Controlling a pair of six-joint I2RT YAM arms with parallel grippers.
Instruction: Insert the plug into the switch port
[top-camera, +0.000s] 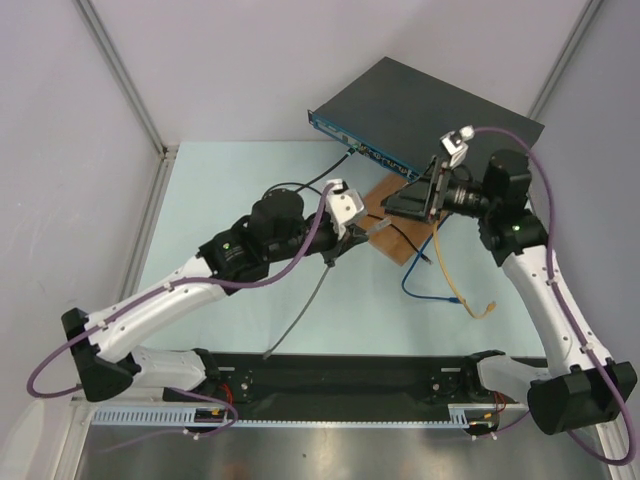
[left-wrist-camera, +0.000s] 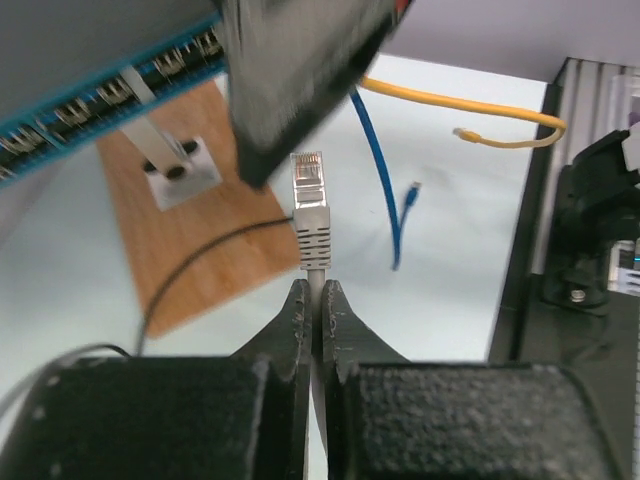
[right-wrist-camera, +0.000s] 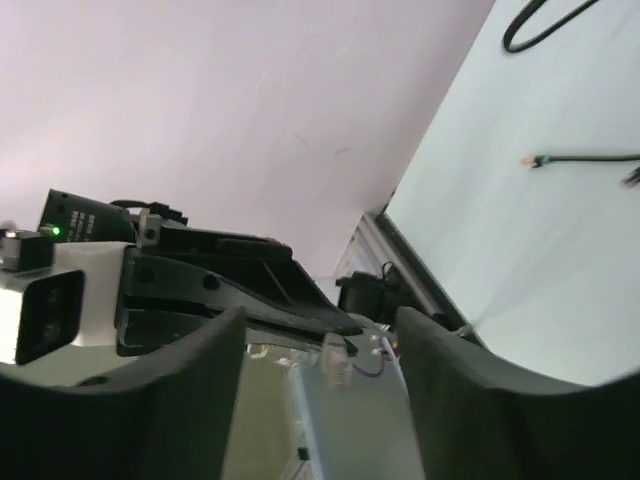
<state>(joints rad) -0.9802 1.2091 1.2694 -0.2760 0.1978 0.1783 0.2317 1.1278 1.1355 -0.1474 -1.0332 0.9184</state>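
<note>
Plug (left-wrist-camera: 309, 188), clear-tipped with a grey ribbed boot, stands out past the left gripper (left-wrist-camera: 314, 300); that gripper's fingers (left-wrist-camera: 293, 330) are pressed together on the grey cable (left-wrist-camera: 316, 275) just below the boot, so the plug is held by its lead. The plug is not in any socket; in the left wrist view it points up toward the switch (top-camera: 430, 115) with a gap between them, and its tip is just beside a dark blurred shape at the top that I cannot identify for certain. The switch lies at the far side of the table (top-camera: 230, 190), its teal front face (left-wrist-camera: 90, 115) with a row of sockets turned toward the arms; a wooden board (left-wrist-camera: 190, 250) lies just in front of that face, carrying a small white bracket (left-wrist-camera: 180, 165); a thin black wire (left-wrist-camera: 200, 262) crosses the board. From above, the grey cable trails from the left gripper back toward the arm bases. The right gripper (top-camera: 408, 205) hovers over the board close to the switch front; in its own wrist view its fingers (right-wrist-camera: 200, 400) stand wide apart with nothing between them. A blue cable (left-wrist-camera: 383, 190) and a yellow cable (left-wrist-camera: 470, 105) lie loose on the table to the right of the board.
</note>
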